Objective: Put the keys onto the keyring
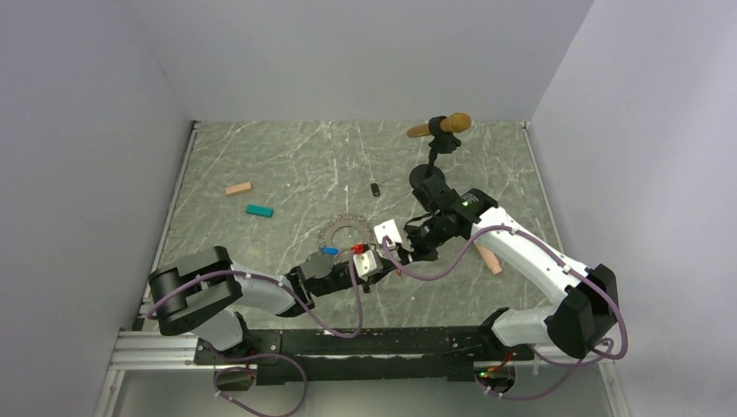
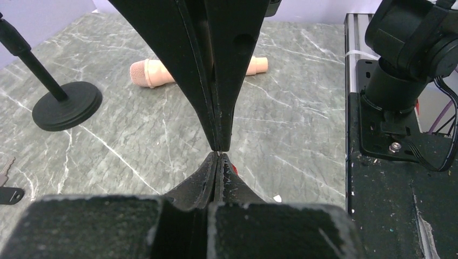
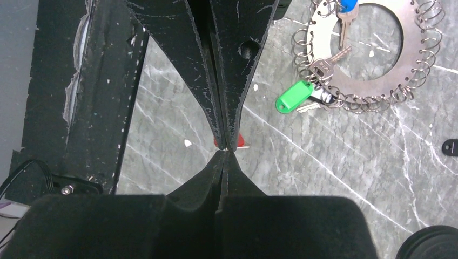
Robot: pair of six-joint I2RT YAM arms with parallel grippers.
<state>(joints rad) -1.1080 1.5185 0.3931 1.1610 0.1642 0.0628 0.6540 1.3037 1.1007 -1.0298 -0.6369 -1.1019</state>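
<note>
closed right end effector (image 3: 227, 150) near keyring (image 3: 372, 90) carrying green, blue keys (image 3: 294, 96)

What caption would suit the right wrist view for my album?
Shut right gripper by a red tag; keyring with a green-tagged key nearby.

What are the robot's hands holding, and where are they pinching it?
The left gripper and right gripper both seem to pinch the red key by its tag.

Smooth, veined stone-look tabletop (image 3: 351, 162); dull grey metal keyring (image 3: 372, 85); glossy plastic green tag (image 3: 294, 96); matt black, scuffed fingers (image 3: 233, 91).
</note>
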